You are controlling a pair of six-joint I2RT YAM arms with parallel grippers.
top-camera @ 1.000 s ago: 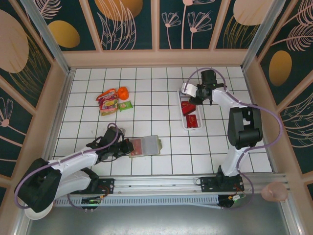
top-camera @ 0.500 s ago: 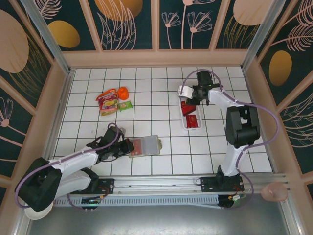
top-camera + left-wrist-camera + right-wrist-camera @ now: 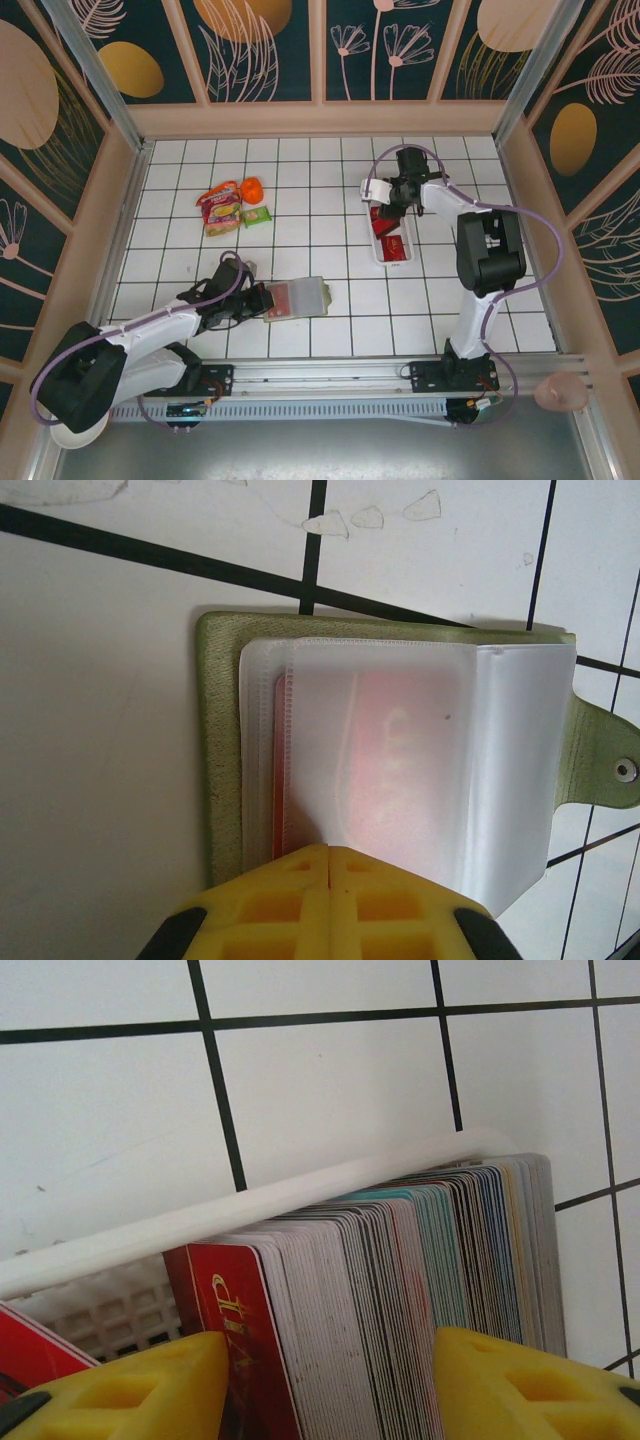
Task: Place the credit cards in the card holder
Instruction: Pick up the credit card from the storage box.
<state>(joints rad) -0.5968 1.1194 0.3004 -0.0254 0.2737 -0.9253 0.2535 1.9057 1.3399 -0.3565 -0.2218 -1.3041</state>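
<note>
Credit cards [image 3: 400, 1290] stand on edge in a tight pack at one end of the long white tray [image 3: 250, 1215]. A red one with gold lettering [image 3: 235, 1330] is at the front, and white, teal and dark edges sit behind it. The right tool [image 3: 330, 1360] has its yellow fingers [image 3: 120, 1390] set apart, one on each side of part of the pack. I cannot tell whether the pads actually touch the cards.

From above, the tray [image 3: 395, 261] lies lengthwise on the far right of the white tiled desk [image 3: 330, 180], with red cards [image 3: 392, 245] flat in its near half. The right tool [image 3: 392, 203] is over its far half.

The card holder [image 3: 300, 298] lies open near the front edge of the desk, left of centre and well apart from the tray. The left tool [image 3: 258, 300] is at its left side.

In the left wrist view, the olive-green card holder [image 3: 220, 740] is spread flat with its snap tab [image 3: 605, 770] sticking out to the right. Frosted plastic sleeves [image 3: 500, 780] are fanned across it, and a red card [image 3: 400, 740] shows through them. The left tool [image 3: 328, 855] has its yellow fingers pressed together with no gap, at the near edge of the sleeves.

Further back on the left of the desk, crinkly red-orange snack packets [image 3: 221, 208] lie together with a small orange item [image 3: 252, 188] and a green packet [image 3: 257, 216].
</note>
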